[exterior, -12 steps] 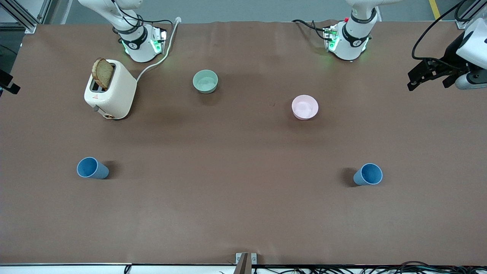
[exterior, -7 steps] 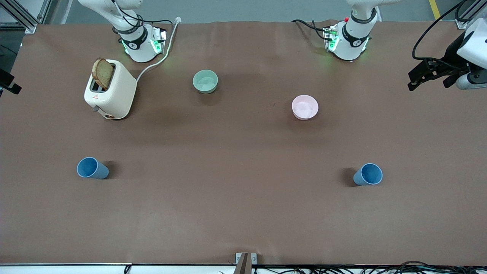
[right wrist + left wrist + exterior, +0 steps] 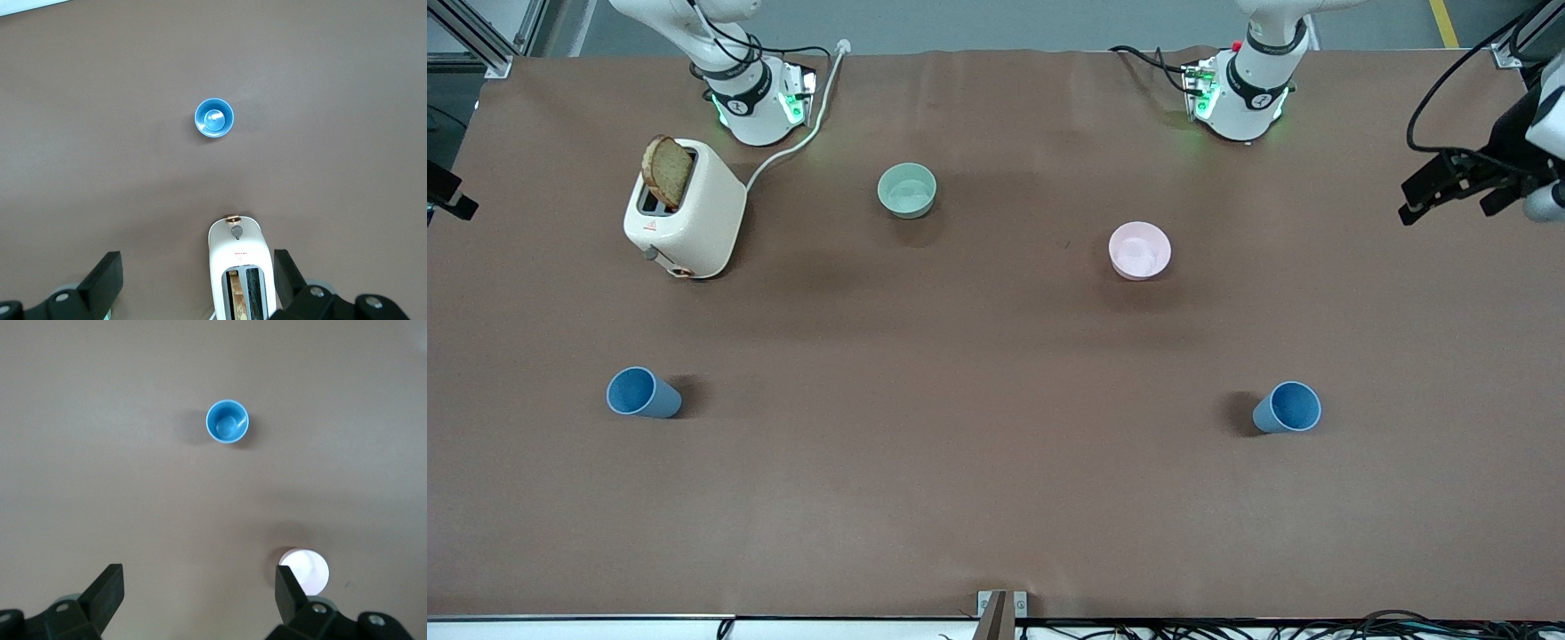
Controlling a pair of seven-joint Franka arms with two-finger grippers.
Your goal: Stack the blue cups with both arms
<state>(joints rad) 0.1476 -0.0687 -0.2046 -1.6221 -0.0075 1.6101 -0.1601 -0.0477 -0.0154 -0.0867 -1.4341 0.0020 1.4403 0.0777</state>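
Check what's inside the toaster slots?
One slice of brown bread stands out of one slot of the toaster. The other slot looks dark in the right wrist view; its depth can't be seen.

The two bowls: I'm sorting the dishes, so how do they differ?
The mint-green bowl is green; the pink bowl is pink and looks slightly wider. The green one sits toward the right arm's end, farther from the front camera; the pink one toward the left arm's end, nearer. Both stand upright, apparently empty.
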